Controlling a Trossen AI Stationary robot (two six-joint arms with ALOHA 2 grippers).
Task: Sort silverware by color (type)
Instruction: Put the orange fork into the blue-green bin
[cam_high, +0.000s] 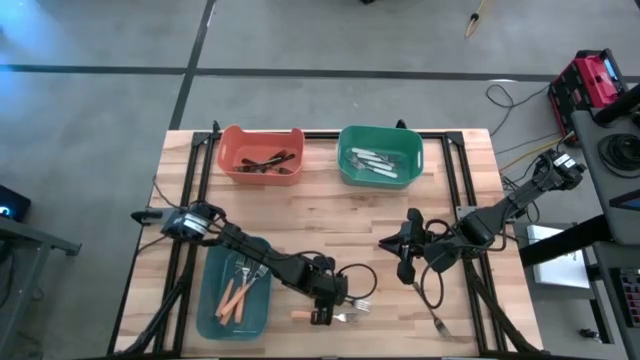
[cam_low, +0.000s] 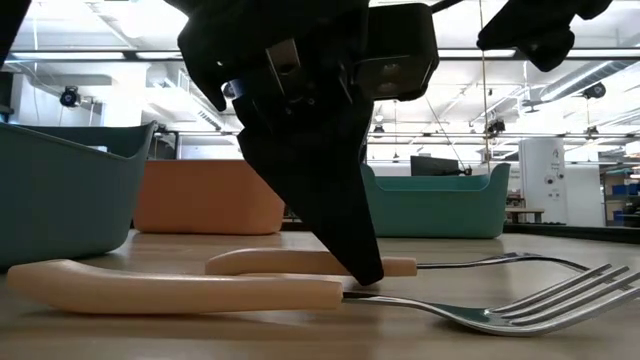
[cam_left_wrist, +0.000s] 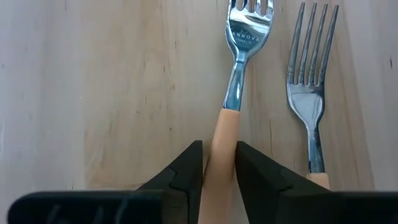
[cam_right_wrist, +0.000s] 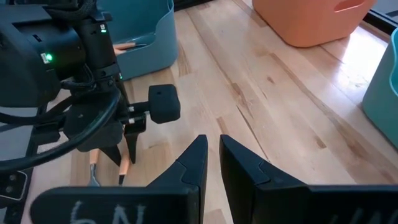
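Observation:
Two orange-handled forks lie side by side on the wooden table near its front edge. My left gripper (cam_left_wrist: 219, 149) points steeply down, shut on the handle of one fork (cam_left_wrist: 239, 56). The other fork (cam_left_wrist: 309, 93) lies flat beside it, untouched. In the low view the held fork (cam_low: 300, 262) is the farther one and the free fork (cam_low: 190, 285) the nearer. My right gripper (cam_high: 392, 246) hovers above the table's middle right, shut on nothing (cam_right_wrist: 213, 142). My left gripper pinches the fork's orange handle (cam_left_wrist: 219, 134) between its two fingers, close to where the metal neck begins. The fingers (cam_low: 360, 265) come from above, slanting down, and stand on either side of the handle. The fork lies flat on the table.
A blue bin (cam_high: 212, 300) at the front left holds orange-handled pieces. An orange bin (cam_high: 232, 150) with black utensils and a green bin (cam_high: 346, 160) with pale ones stand at the back. A slim utensil (cam_high: 440, 323) lies at the front right.

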